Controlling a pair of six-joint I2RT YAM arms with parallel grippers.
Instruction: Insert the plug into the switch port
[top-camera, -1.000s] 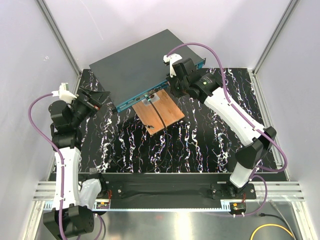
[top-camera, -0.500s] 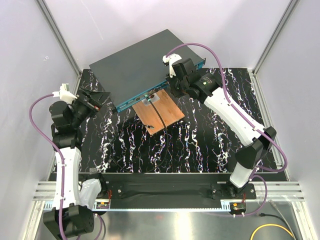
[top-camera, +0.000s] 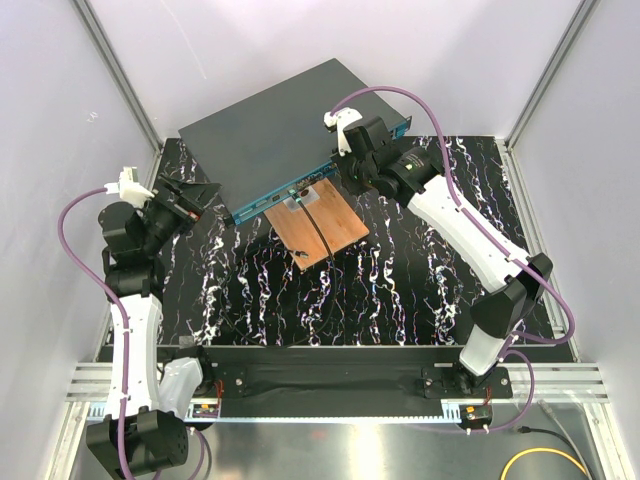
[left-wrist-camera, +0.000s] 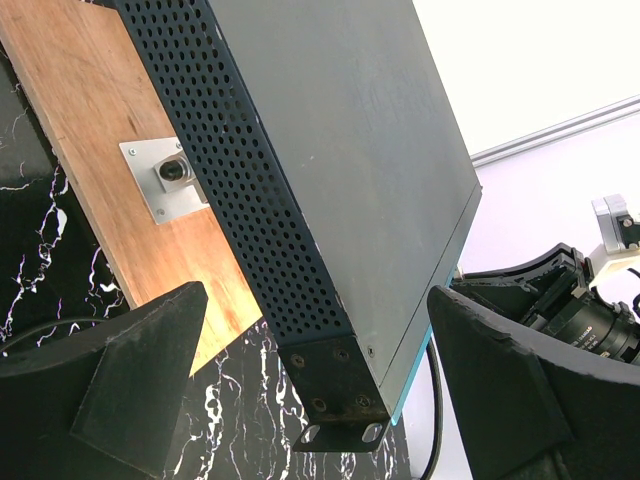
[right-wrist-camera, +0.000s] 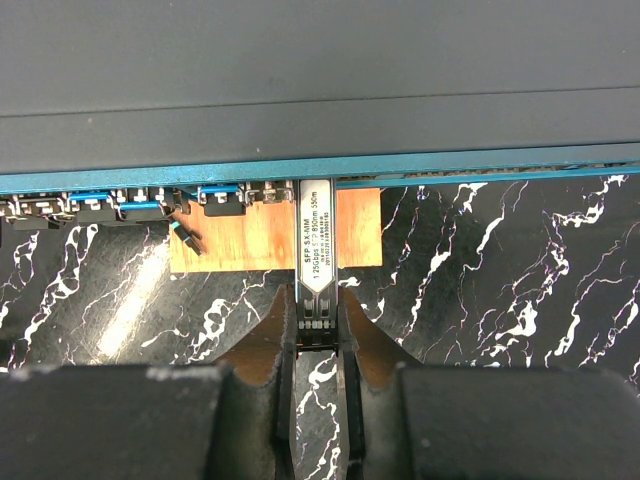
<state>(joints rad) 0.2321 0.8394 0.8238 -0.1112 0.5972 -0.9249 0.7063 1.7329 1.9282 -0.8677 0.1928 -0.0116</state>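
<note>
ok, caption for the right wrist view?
Jaws clamp the plug, its tip at the teal front of the switch, over the brown board.

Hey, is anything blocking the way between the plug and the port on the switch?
Nothing visible does. The plug, held in the right pincer, has its tip at the teal front face of the switch. The brown board lies beneath it, not in its path.

The switch (top-camera: 280, 130) front is occupied by the board (top-camera: 342, 226) and the right end effector (right-wrist-camera: 316, 310) gripping the plug (right-wrist-camera: 315, 235); near counter (top-camera: 420, 290) is found open.
</note>
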